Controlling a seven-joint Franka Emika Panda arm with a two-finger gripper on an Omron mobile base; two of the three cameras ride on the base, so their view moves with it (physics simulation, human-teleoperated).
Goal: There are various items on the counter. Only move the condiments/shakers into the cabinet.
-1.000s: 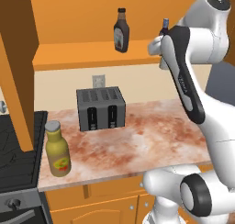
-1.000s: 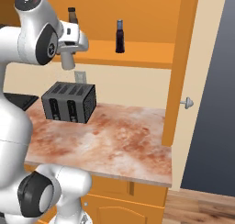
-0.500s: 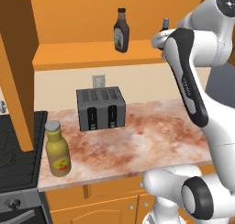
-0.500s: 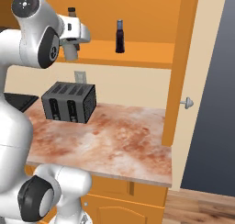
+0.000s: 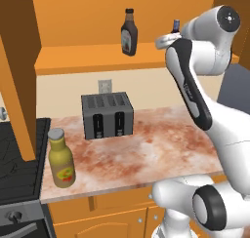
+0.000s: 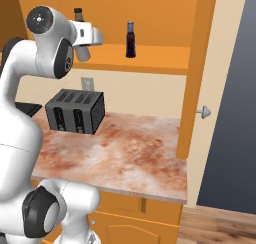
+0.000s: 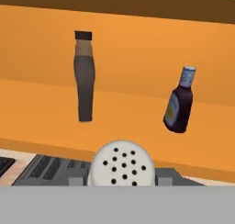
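Observation:
A tiny grey shaker (image 7: 120,165) with a perforated top sits right in front of the hand camera, and my gripper (image 7: 120,175) is shut on it, raised to the height of the cabinet shelf (image 5: 93,56). The gripper (image 5: 164,39) hangs at the shelf's front edge. On the shelf stand the dark brown squeeze bottle (image 5: 129,32) (image 7: 85,78) and, to its right, the small dark blue-purple bottle (image 6: 130,39) (image 7: 180,103). My arm partly hides the blue-purple bottle (image 5: 176,25) in the left base view. My fingertips show on either side of the shaker.
A dark grey toaster (image 5: 107,116) (image 6: 75,111) stands at the back of the counter (image 6: 130,148). A yellow-green bottle (image 5: 61,158) stands near the counter's front left, beside the stove (image 5: 14,159). Open cabinet doors flank the shelf, one at the left (image 5: 19,71), one at the right (image 6: 195,73).
My hand has lifted a little and moved closer to the shelf edge with the shaker still in it. The bottles and toaster stay where they were.

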